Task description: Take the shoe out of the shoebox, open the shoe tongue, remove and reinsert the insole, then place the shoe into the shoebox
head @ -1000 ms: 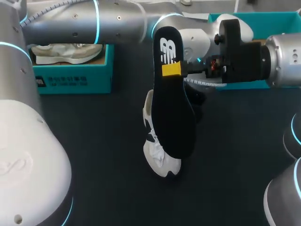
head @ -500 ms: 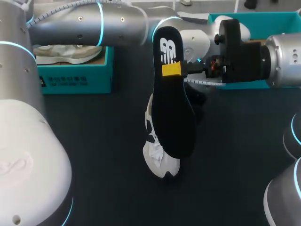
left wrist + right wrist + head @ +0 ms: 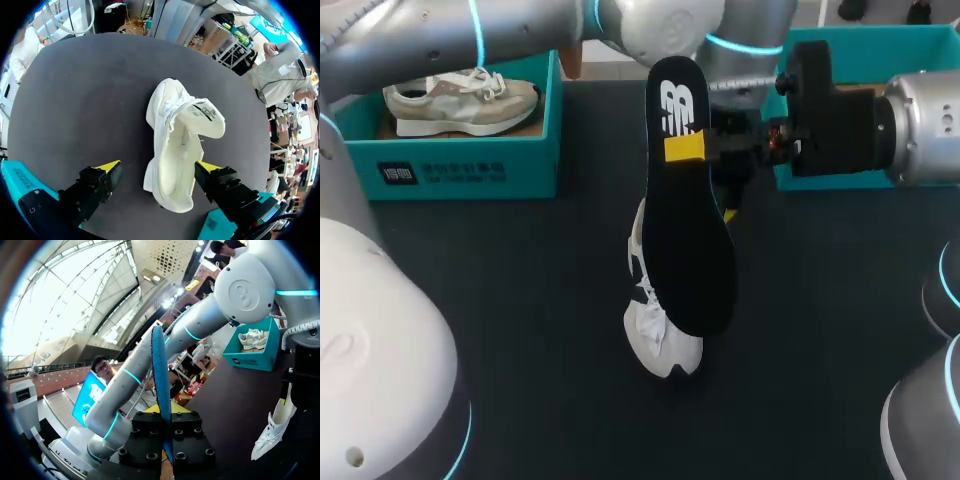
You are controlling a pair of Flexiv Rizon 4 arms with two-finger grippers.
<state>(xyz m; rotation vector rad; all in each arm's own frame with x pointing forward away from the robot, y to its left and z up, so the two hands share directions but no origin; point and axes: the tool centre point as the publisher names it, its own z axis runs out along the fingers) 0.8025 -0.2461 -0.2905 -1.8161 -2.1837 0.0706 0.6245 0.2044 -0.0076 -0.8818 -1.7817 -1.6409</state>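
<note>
The black insole (image 3: 690,250) hangs upright above the table's middle, with my right gripper (image 3: 688,148) shut on its upper part. In the right wrist view the insole (image 3: 159,375) shows edge-on between the shut fingers of that gripper (image 3: 164,422). Under it the white shoe (image 3: 655,335) lies on the dark table. In the left wrist view my left gripper (image 3: 159,169) stands wide open over the shoe (image 3: 175,150). The heel end sits between its fingers, untouched, and the tongue (image 3: 205,117) is folded up. My left arm (image 3: 660,20) crosses the back of the table.
A teal shoebox (image 3: 480,170) at the back left holds a second beige shoe (image 3: 460,100). Another teal box (image 3: 890,40) stands at the back right, behind my right gripper. Bare dark table lies left, right and in front of the white shoe.
My left gripper has opened and let go of the shoe, and the left arm has lifted toward the table's back. The right gripper and insole have stayed still.
</note>
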